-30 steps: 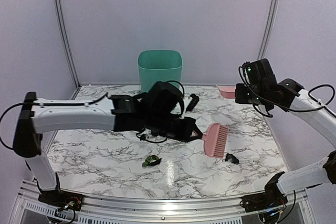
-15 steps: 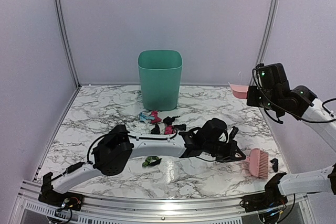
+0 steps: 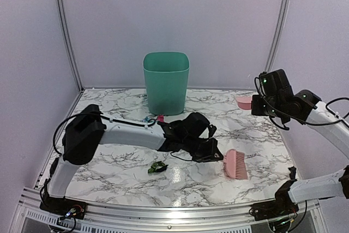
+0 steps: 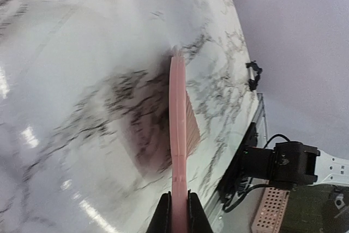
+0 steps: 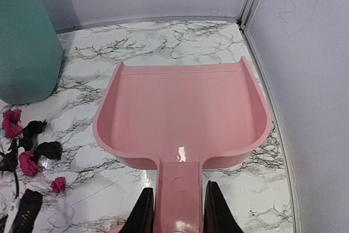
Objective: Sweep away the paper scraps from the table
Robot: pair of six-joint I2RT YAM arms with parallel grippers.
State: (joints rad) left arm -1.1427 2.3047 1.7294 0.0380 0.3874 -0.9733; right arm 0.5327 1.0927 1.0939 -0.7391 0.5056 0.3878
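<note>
Pale purple walls all round, and a white marble tabletop with dark veins, with a green bin standing at the back. Three spots with paper scraps: a green one near the front, left of the middle; a black one far right by the edge; a small bunch in front of the bin, mostly hidden behind the left arm in the top view. Probably very light and crumpled soft, easy to push but quick to roll or hop away, so better nudged slowly with a brush than pinched one by one. Down low at the front right, the pink brush, handle squeezed tight between the left jaws. Up near the back right corner, the pink dustpan, handle clamped between the right jaws. Seen well only from the right wrist: the bunch by the bin, pink bits and black bits lying close together, and nothing inside the dustpan. Seen only from the left wrist: the brush edge-on, bristles touching or nearly touching the marble, hard to tell through the blur, with the black scrap well apart from it near the edge. Seen only from above: the green scrap, and both arms together.
</note>
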